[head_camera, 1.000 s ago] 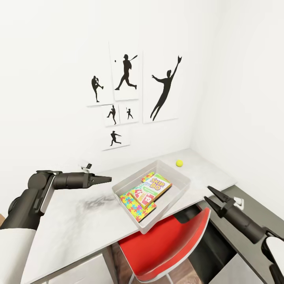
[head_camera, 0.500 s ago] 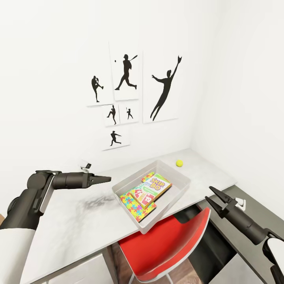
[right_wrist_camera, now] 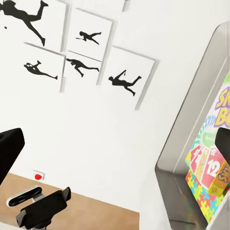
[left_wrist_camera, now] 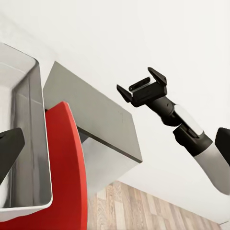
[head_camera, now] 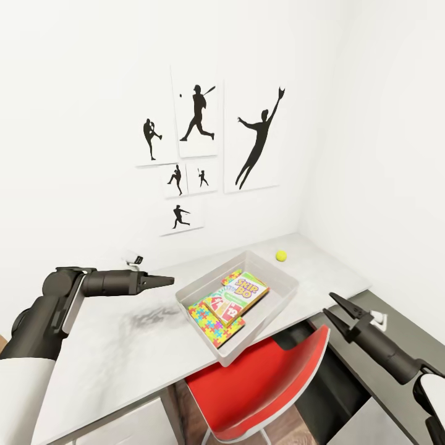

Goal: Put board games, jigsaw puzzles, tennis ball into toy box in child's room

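The toy box [head_camera: 210, 275] stands on the table [head_camera: 111, 352] with one board game in it: a colourful Skip-Bo box. Under it lie jigsaw puzzles [head_camera: 215, 326], and a corner of another puzzle [head_camera: 232, 276] shows at the back. The tennis ball [head_camera: 281, 255] rests on the table behind the box. My left gripper [head_camera: 170, 280] hovers open just left of the box. To the box's right, my right gripper [head_camera: 329, 303] hangs open and empty beyond the table's edge. The bed is out of view.
A red chair [head_camera: 259, 377] is tucked under the table's front edge below the box. The dark-grey-topped cabinet [head_camera: 395, 321] joins the table at the right, under my right arm. Baseball silhouettes [head_camera: 198, 117] hang on the wall behind.
My right gripper has drifted slightly down and to the right. The left arm and the toys have not moved.
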Controlling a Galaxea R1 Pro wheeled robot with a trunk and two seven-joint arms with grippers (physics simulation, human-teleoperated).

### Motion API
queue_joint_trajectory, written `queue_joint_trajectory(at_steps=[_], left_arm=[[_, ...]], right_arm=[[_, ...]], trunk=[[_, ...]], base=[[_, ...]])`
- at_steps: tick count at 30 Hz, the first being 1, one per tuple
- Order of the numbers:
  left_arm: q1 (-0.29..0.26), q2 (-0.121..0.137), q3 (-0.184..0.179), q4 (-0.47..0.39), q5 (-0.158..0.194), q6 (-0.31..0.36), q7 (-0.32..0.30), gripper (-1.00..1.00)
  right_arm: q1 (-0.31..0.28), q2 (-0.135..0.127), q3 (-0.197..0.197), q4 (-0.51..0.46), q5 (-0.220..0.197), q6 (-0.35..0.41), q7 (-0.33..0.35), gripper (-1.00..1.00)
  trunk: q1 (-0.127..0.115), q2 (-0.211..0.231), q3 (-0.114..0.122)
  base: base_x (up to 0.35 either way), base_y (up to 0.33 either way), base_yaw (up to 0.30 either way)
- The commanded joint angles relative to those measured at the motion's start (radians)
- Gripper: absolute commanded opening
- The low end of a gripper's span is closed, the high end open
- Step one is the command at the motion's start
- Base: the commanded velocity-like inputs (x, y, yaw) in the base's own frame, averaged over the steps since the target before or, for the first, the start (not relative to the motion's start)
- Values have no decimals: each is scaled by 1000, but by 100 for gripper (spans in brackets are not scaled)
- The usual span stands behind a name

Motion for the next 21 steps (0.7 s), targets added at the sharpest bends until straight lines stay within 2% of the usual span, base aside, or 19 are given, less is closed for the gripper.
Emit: queue_joint_trajectory(at_steps=[1,7,12,21], left_arm=[[-1,0,0,0,0,11,-3,100],[-1,-2,0,0,-3,11,-3,100],[-1,-1,0,0,-2,11,-2,100],[-1,0,1,0,-2,11,-2,100]], right_arm=[[-1,-7,-2,2,-1,7,1,100],[-1,-34,-3,5,-1,5,2,100],[-1,-38,-4,6,-1,4,2,100],[-1,-39,-4,6,-1,1,1,100]], trunk=[[1,-2,-3],[1,-2,-8],[1,-2,-14],[1,-2,-16]], base=[[0,0,0],[0,-106,0],[0,-196,0],[0,-30,0]])
